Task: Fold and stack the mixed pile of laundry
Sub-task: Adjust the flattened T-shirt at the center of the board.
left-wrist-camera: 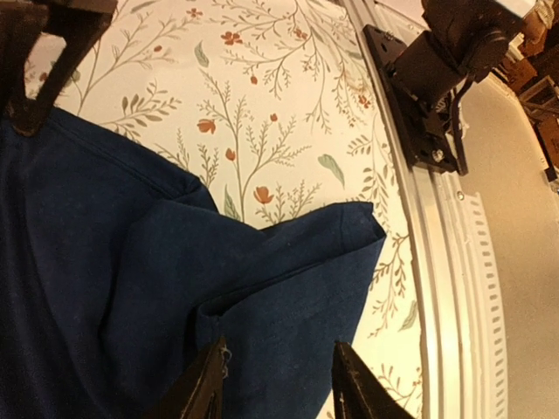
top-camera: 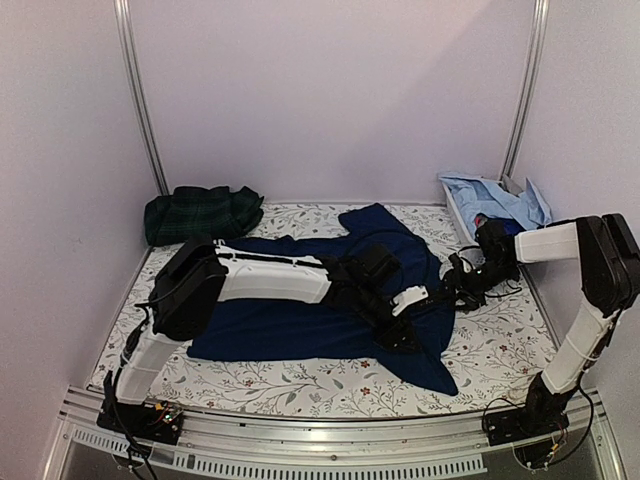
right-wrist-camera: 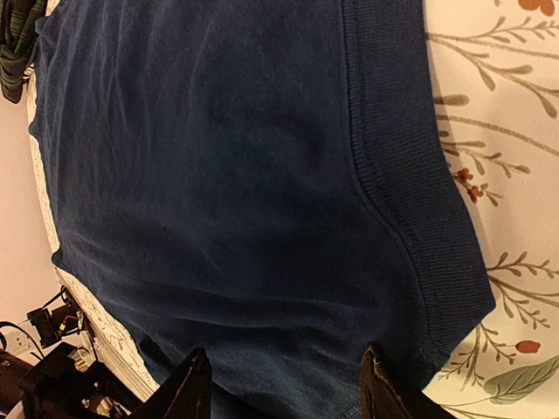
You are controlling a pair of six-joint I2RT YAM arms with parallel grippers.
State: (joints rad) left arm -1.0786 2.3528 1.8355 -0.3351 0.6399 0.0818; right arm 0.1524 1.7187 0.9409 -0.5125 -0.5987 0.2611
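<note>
A navy blue T-shirt (top-camera: 290, 338) lies spread on the vine-printed sheet (top-camera: 330, 388) that covers the surface. Its long axis runs left to right across the middle. One flap points toward the back wall and another corner reaches toward the near right.

The left arm stretches over the shirt. The left end effector (top-camera: 400, 325) sits low at the shirt's right part. In the left wrist view its fingers (left-wrist-camera: 210, 384) stand apart, with navy cloth (left-wrist-camera: 105, 288) lying between them. A folded corner there points toward the metal rail (left-wrist-camera: 454, 288).

The right end effector (top-camera: 462, 280) is at the shirt's right edge. In the right wrist view its fingers (right-wrist-camera: 194, 384) are also apart, over a ribbed band (right-wrist-camera: 410, 218) bordering the cloth.

A dark green plaid piece (top-camera: 200, 212) sits bunched at the back left. Light blue shirts (top-camera: 500, 203) are heaped at the back right corner, well apart from the navy one.
</note>
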